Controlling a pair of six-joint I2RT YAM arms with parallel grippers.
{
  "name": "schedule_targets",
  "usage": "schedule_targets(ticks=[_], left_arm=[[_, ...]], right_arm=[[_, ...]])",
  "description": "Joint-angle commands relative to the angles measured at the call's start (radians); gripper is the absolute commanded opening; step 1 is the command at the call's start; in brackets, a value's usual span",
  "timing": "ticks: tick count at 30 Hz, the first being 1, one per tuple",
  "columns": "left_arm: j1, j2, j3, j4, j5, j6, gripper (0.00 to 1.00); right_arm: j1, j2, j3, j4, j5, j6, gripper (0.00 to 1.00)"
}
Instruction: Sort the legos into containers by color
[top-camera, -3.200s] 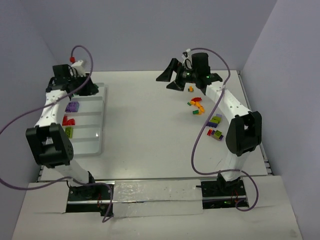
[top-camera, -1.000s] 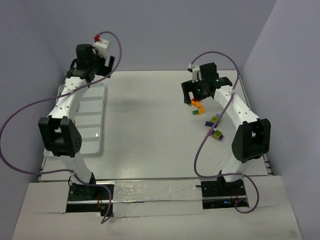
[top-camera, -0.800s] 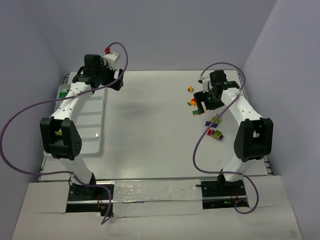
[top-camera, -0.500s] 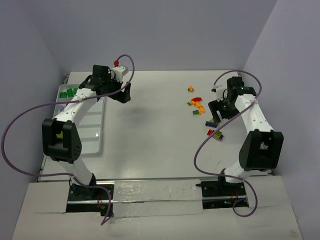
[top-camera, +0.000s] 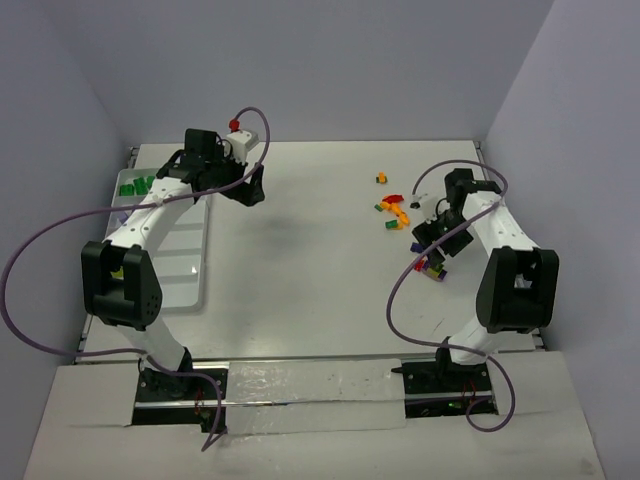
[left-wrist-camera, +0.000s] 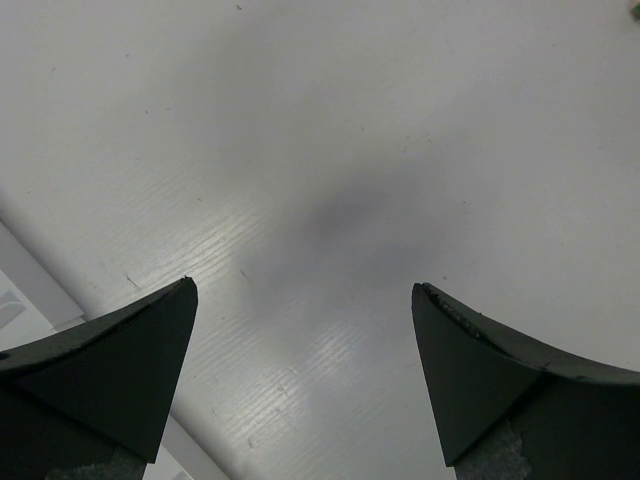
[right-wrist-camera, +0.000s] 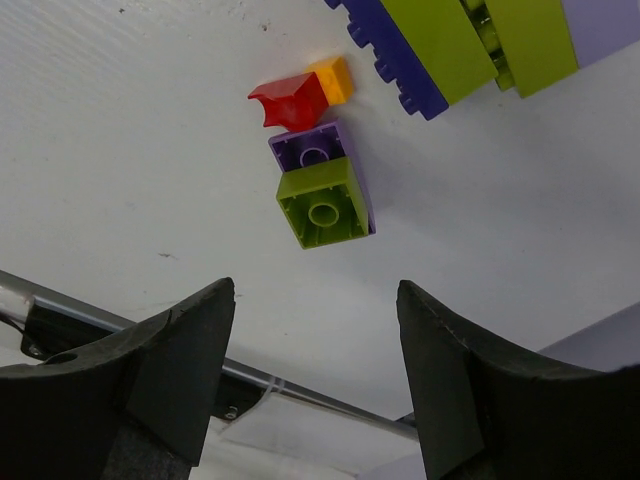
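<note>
Now the right gripper (right-wrist-camera: 315, 300) hovers, jaws parted and empty, over a small lime-green plastic brick (right-wrist-camera: 322, 207) touching a purple brick (right-wrist-camera: 312, 150) at mid-frame, while the left gripper (left-wrist-camera: 300, 295), spread wide and empty, hangs near the white translucent ridged tray (top-camera: 180, 260) holding seemingly green bricks (top-camera: 135, 185) upper left.

Bare tabletop (left-wrist-camera: 330, 150) beneath my wide-spread left claw (left-wrist-camera: 305, 290), tray (top-camera: 190, 280) just beside it on its left, open middle between my arms, my right claw (right-wrist-camera: 315, 290) faced by lime-and-purple brick pair (right-wrist-camera: 320, 195), red-orange piece (right-wrist-camera: 298, 95), purple-lime stack (right-wrist-camera: 440, 40) beyond
</note>
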Motion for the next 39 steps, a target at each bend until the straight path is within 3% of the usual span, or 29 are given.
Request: schedule_targets(ticks=[1, 14, 23, 28, 34, 39], left_arm=[[-0.009, -0.044, 0.000, -0.003, 0.032, 0.010, 0.98], [-0.014, -0.030, 0.007, -0.003, 0.016, 0.017, 0.98], [-0.015, -0.020, 0.015, -0.010, 0.006, 0.018, 0.98], [-0.017, -0.009, 0.023, -0.012, -0.001, 0.014, 0.98], [-0.018, -0.004, 0.027, -0.014, -0.004, 0.012, 0.98], [-0.018, -0.005, 0.020, -0.007, -0.008, 0.005, 0.98]], right_arm=[[0.002, 0.034, -0.006, 0.019, -0.016, -0.066, 0.73], [0.003, 0.122, -0.010, 0.063, -0.032, -0.109, 0.79], [0.003, 0.168, -0.015, 0.079, -0.038, -0.129, 0.74], [0.003, 0.173, -0.033, 0.089, -0.034, -0.138, 0.67], [0.003, 0.167, -0.038, 0.089, -0.044, -0.136, 0.45], [0.003, 0.130, -0.030, 0.067, -0.049, -0.135, 0.33]])
